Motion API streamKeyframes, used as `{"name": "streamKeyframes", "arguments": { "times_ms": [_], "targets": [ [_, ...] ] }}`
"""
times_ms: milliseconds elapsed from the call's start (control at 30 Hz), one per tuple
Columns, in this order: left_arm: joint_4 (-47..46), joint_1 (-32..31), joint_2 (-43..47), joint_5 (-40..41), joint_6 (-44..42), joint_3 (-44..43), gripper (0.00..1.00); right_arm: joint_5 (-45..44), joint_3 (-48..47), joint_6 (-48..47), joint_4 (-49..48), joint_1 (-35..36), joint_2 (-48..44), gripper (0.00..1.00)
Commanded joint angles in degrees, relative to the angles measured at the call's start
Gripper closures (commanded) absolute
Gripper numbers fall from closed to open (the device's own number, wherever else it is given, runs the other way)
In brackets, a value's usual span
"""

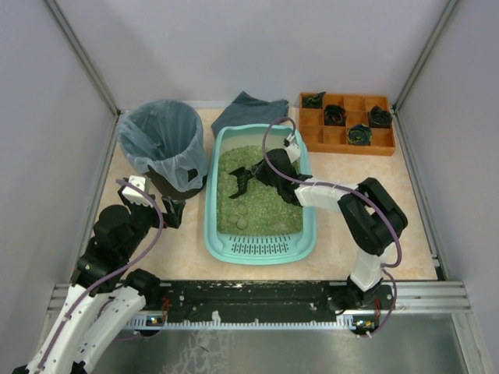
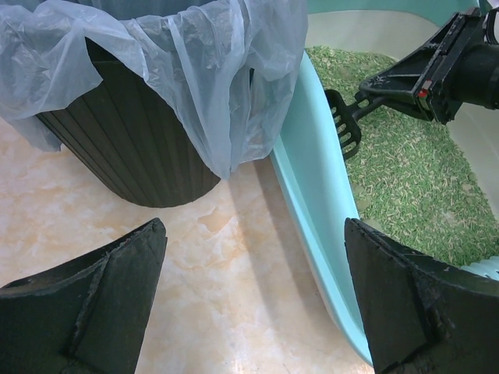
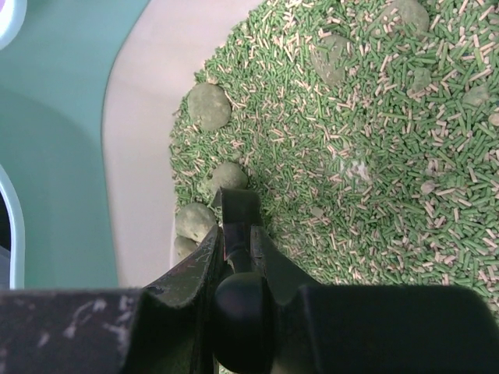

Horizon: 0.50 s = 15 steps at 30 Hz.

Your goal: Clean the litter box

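Top external view: the litter box (image 1: 212,204) sits in the middle of the table (image 1: 148,253), its long side running near to far. It is a turquoise plastic tray with rounded corners and a slotted grille (image 1: 261,247) at the near end. Green pellet litter (image 1: 269,204) mixed with pale bits fills it, and rounded greenish clumps (image 1: 238,210) lie along the left side.

The right gripper (image 1: 263,173) reaches in over the far half, clamped tight on the handle of a black scoop (image 1: 240,181). From the right wrist, the scoop's stem (image 3: 234,234) points at clumps (image 3: 209,105) lying against the box's pale inner wall (image 3: 132,156). A tiny red mark shows on that gripper (image 2: 405,78) from the left wrist, too small to read.

The left gripper (image 1: 173,212) hangs well above the table between the bin (image 1: 160,140) and the box's left wall (image 2: 312,187), its fingers (image 2: 101,300) spread wide apart and holding nothing. The bin, lined with a bluish bag (image 2: 179,70), stands just left of the box. An orange tray (image 1: 312,139) lies far right, and a grey cloth (image 1: 249,109) lies beyond the box.
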<state>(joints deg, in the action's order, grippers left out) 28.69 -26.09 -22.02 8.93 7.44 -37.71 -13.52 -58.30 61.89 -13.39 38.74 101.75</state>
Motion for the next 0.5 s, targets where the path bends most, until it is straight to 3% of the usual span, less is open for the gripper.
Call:
{"name": "streamKeyframes", "arguments": {
  "times_ms": [0, 200, 467],
  "targets": [
    [-1.20, 0.32, -0.04, 0.04, -0.41, 0.01, 0.00, 5.12, 3.98, -2.93, -3.44, 1.46, -1.82, 1.00],
    [-1.20, 0.33, 0.06, 0.03, -0.37, 0.04, 0.00, 6.75, 8.86, -1.71, -10.31, 0.16, -6.52, 1.00],
    [-1.18, 0.27, 0.14, 0.12, -0.34, 0.01, 0.00, 4.50, 11.82, 0.52, -12.48, -0.62, -13.54, 1.00]
  ]
}}
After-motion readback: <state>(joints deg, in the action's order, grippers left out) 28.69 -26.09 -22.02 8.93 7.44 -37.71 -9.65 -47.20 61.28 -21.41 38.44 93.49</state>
